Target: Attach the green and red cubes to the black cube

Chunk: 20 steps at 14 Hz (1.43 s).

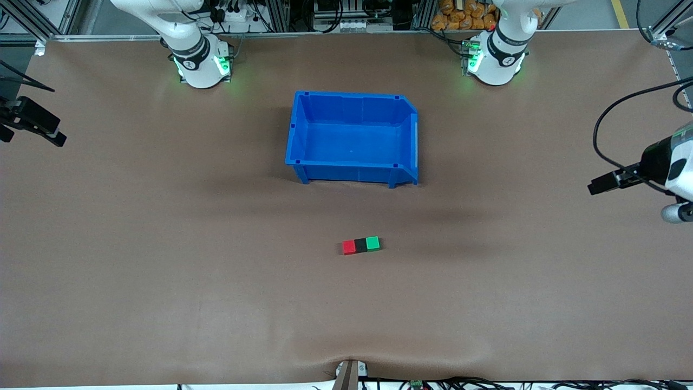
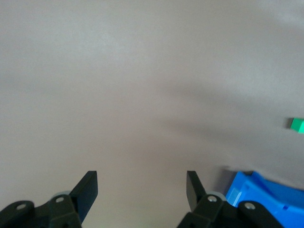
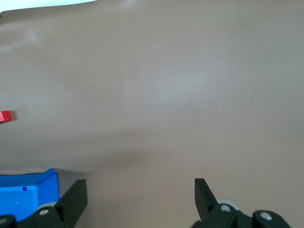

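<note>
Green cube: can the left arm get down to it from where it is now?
Probably yes. The green cube lies in the open on the table, nearer the camera than the bin, nothing over it. The left gripper is open, off at the table's end.

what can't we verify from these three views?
- Black cube: front view only, too small to confirm it is locked to the red cube and green cube.
- Left wrist view: green cube cut by the edge.
- Right wrist view: red cube cut by the edge.
- Blue bin: only corners in wrist views.

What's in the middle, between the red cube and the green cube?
The black cube, touching both the red cube and green cube; the front view shows it.
</note>
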Tool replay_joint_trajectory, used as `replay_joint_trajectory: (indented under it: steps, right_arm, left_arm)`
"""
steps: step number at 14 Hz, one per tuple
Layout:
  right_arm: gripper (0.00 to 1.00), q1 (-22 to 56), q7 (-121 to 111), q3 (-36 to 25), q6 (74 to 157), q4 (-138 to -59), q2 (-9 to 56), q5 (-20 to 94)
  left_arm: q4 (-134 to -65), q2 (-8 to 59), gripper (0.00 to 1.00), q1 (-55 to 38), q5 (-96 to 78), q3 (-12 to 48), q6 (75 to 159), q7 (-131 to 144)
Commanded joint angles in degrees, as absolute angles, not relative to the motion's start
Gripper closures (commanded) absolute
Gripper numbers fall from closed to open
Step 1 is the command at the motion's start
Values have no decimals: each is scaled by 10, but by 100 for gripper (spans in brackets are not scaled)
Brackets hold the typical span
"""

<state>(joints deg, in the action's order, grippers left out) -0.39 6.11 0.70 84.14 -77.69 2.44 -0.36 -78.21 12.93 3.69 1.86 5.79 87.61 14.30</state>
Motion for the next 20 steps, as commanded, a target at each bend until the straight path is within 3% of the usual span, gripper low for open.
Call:
replay_joint_trajectory:
  steps: [1, 10, 17, 20]
  right_arm:
    - [0, -4, 59, 8, 836, -766, 31, -8]
    - [0, -6, 59, 9, 837, -766, 33, -7]
    - [0, -7, 59, 8, 836, -766, 33, -8]
    - [0, -6, 59, 8, 836, -766, 34, -8]
  left_arm:
    - [-802, 91, 16, 59, 19, 71, 860, 121]
    - [-839, 34, 16, 57, 18, 75, 819, 108]
    - [-986, -79, 16, 54, 18, 74, 885, 111]
    - [-963, -69, 16, 54, 20, 76, 881, 108]
